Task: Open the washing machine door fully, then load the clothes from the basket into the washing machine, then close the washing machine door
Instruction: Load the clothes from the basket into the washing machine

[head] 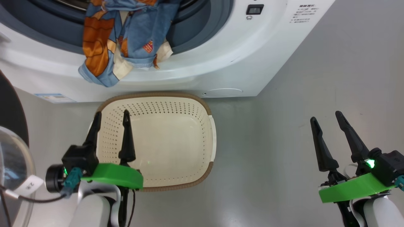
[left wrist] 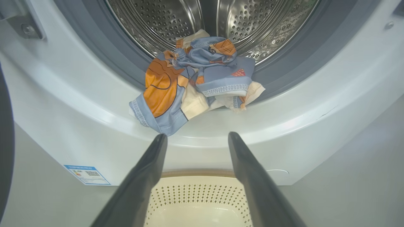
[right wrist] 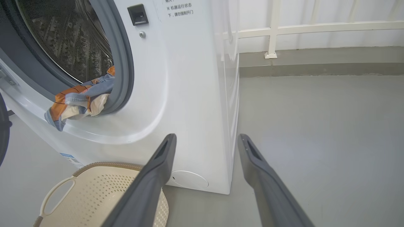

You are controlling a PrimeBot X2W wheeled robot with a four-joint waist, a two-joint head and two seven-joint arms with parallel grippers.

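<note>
The white washing machine [head: 221, 60] stands with its door [head: 12, 157] swung open at the far left. Blue and orange clothes [head: 123, 41] lie in its mouth, one end drooping over the grey gasket and front lip [left wrist: 189, 85] [right wrist: 79, 104]. Below it on the floor sits the cream basket [head: 170, 138], with nothing inside. My left gripper [head: 112, 115] hovers open over the basket's left rim, nothing between its fingers. My right gripper [head: 326, 116] stands open and unladen over the bare floor to the right of the machine.
Grey floor [head: 300, 142] spreads to the right of the machine and basket. A white railing and a low kerb [right wrist: 315, 47] run along the back in the right wrist view. A blue label [left wrist: 86, 175] marks the machine's lower front.
</note>
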